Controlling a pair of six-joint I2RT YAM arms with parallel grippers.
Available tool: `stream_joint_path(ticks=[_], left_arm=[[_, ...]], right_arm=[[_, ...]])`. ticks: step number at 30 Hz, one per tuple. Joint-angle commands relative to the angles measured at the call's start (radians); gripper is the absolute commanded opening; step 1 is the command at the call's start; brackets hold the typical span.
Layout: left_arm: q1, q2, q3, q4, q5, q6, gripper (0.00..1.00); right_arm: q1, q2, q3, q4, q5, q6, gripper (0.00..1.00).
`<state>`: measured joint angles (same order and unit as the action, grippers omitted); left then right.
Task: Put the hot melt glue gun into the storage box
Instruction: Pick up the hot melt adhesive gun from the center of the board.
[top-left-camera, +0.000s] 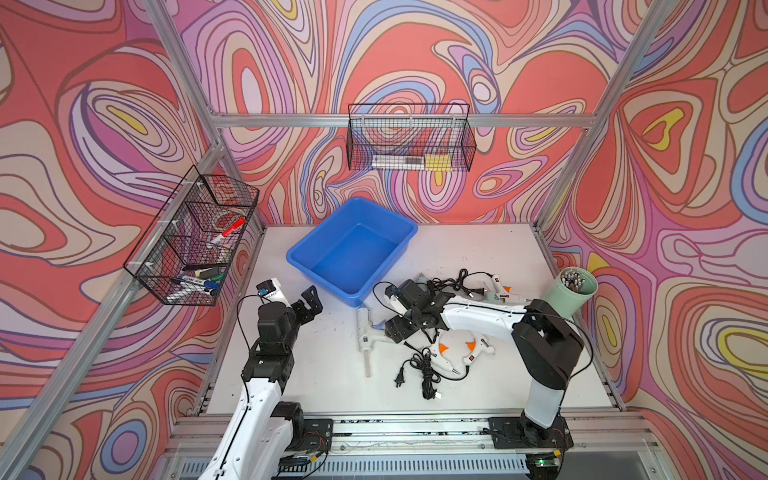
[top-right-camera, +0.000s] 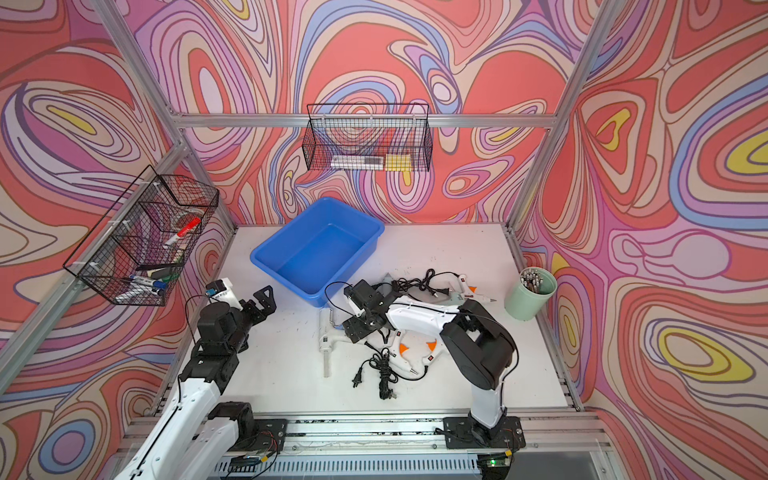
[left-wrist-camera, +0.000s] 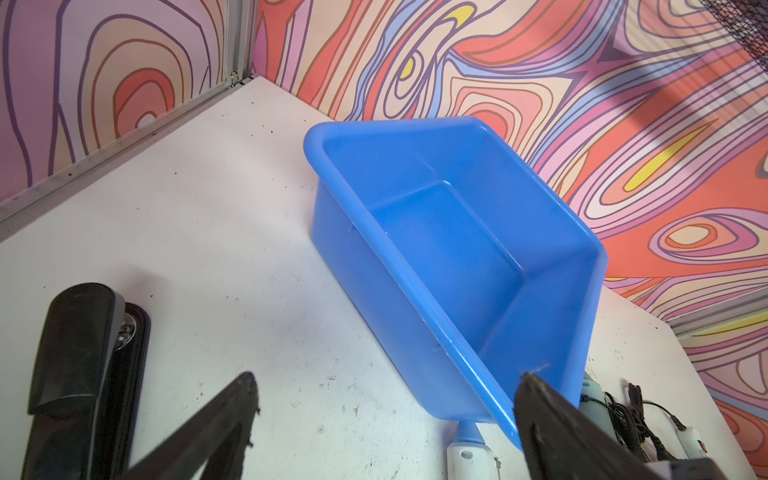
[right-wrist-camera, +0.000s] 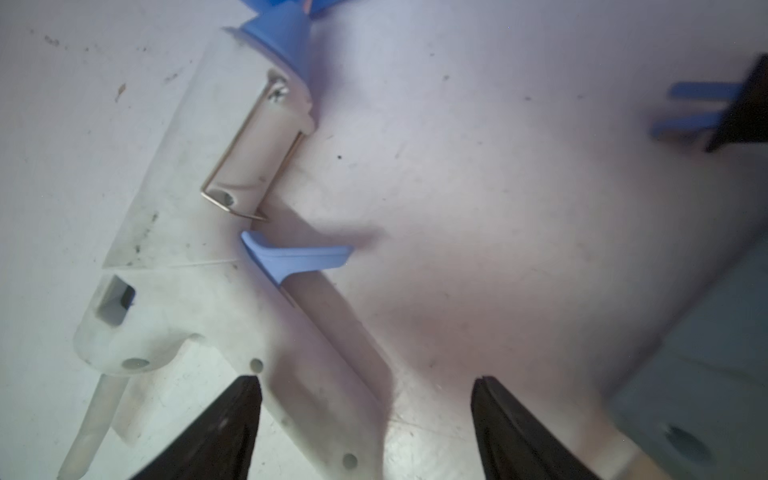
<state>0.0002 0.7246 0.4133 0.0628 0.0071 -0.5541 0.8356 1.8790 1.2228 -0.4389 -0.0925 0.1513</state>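
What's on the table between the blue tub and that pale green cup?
In both top views, a white glue gun and tangled black cords lie between the storage box and the cup.

A bright blue rectangular plastic storage box (top-left-camera: 353, 257) with a rolled rim is set upright and skewed at the far left of the white table (top-left-camera: 478, 249). A white plastic hot melt glue gun (top-left-camera: 364, 337) with a blue trigger is laid flat just beside the box's near corner.

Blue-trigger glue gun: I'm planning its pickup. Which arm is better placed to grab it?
Right. The right gripper hangs open over the handle of the blue-trigger glue gun; the left gripper is open beside the storage box, farther away.
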Motion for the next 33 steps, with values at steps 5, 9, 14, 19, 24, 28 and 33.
stream_joint_path(ticks=[5,9,14,19,24,28,33], left_arm=[[0.000,-0.038,0.031,-0.068,-0.038,0.009,0.99],[0.000,-0.056,0.030,-0.082,-0.053,0.016,0.99],[0.000,-0.062,0.038,-0.094,-0.072,0.017,0.99],[0.000,-0.058,0.054,-0.108,-0.079,0.024,0.99],[0.000,-0.054,0.062,-0.110,-0.088,0.029,0.99],[0.000,-0.049,0.064,-0.109,-0.092,0.029,0.99],[-0.001,-0.048,0.067,-0.113,-0.088,0.027,0.99]], right_arm=[[0.021,0.066,0.081,-0.078,-0.125,-0.194,0.84],[0.025,0.090,0.083,-0.084,-0.119,-0.199,0.83],[0.064,0.123,0.081,-0.097,-0.056,-0.202,0.77],[0.086,0.132,0.068,-0.119,-0.019,-0.195,0.58],[0.117,0.101,0.032,-0.132,0.036,-0.190,0.36],[0.124,0.066,0.012,-0.133,0.101,-0.185,0.17],[0.126,-0.022,0.000,-0.134,0.206,-0.168,0.00]])
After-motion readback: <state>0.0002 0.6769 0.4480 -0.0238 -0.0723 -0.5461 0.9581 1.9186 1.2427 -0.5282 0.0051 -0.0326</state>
